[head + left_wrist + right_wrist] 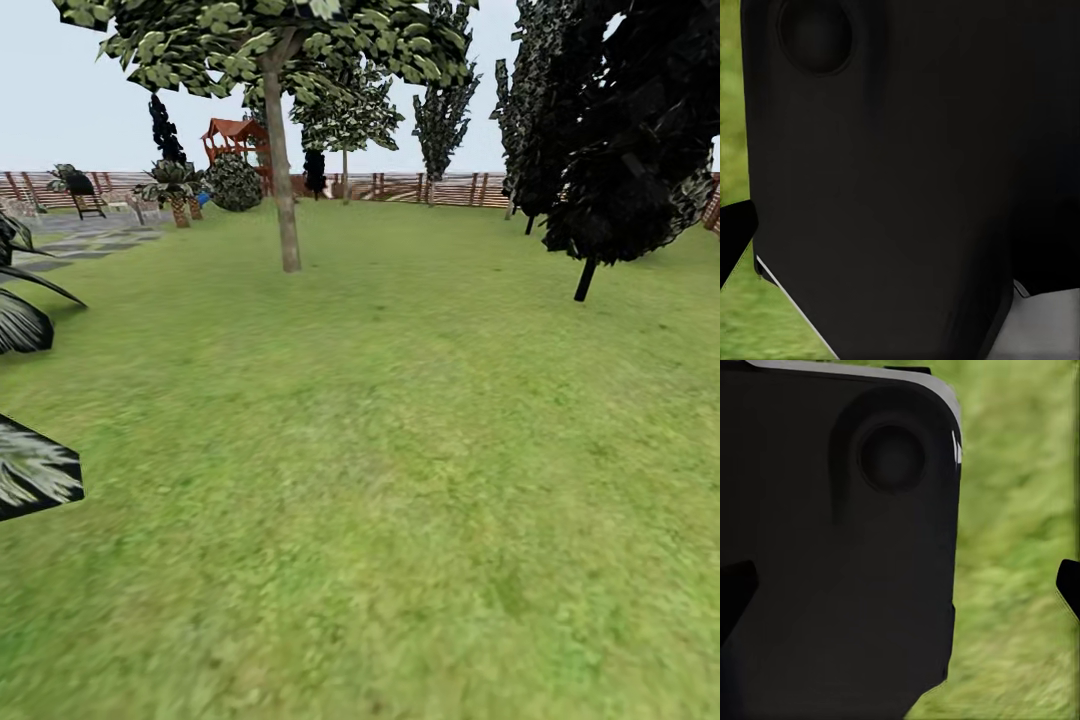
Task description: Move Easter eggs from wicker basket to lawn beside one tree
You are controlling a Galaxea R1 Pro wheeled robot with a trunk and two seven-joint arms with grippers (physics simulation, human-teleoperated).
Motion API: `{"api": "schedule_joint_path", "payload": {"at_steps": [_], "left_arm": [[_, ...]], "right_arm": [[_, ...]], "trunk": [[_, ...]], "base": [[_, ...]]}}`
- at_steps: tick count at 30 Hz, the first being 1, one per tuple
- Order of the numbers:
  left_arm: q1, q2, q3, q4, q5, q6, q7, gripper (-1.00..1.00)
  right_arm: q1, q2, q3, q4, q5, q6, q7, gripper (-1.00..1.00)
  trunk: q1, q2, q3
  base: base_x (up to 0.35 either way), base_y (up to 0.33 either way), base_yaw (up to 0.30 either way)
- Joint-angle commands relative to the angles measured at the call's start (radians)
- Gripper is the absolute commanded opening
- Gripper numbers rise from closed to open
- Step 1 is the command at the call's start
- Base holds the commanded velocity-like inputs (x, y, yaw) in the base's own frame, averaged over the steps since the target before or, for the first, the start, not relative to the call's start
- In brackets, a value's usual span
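Green grass: lawn spans the head view foreground, wide and flat, running to the fence.
Wrist cams: both mostly blocked by a dark robot body panel, with a round recess on it; grass strips show at the edges of each.
Left gripper: a dark fingertip pokes in at the frame edge of the left wrist view; second finger hidden, so spread or pressed together, cannot tell.
Right gripper: dark finger tips at both frame edges of the right wrist view, well apart, grass between, nothing pinched.
Head-only, near: dark palm fronds cut in at the left edge.
Mid lawn: tree with smooth pale trunk stands upright, speckled foliage overhead; grass around its base.
Mid right: dark thin-trunked tree, trunk tilted.
Far left: grey paving, small palm, round bush.
Far: wooden playset with red roof, brown slat fence across the back.
Eggs, basket: cannot tell where.
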Motion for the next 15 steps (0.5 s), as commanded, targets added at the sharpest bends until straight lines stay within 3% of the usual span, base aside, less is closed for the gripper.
{"api": "schedule_joint_path", "payload": {"at_steps": [1,15], "left_arm": [[0.0,0.0,0.006,0.001,0.007,-0.002,-0.001,1.0],[0.0,-0.001,0.006,0.001,0.007,-0.002,-0.001,1.0]], "right_arm": [[-0.001,-0.001,0.001,0.001,0.0,-0.003,0.0,1.0],[-0.001,0.001,-0.001,0.001,-0.004,-0.003,0.0,1.0]], "trunk": [[0.001,0.0,-0.001],[0.001,0.0,-0.001]], "base": [[0.339,0.0,0.0],[0.339,0.0,0.0]]}}
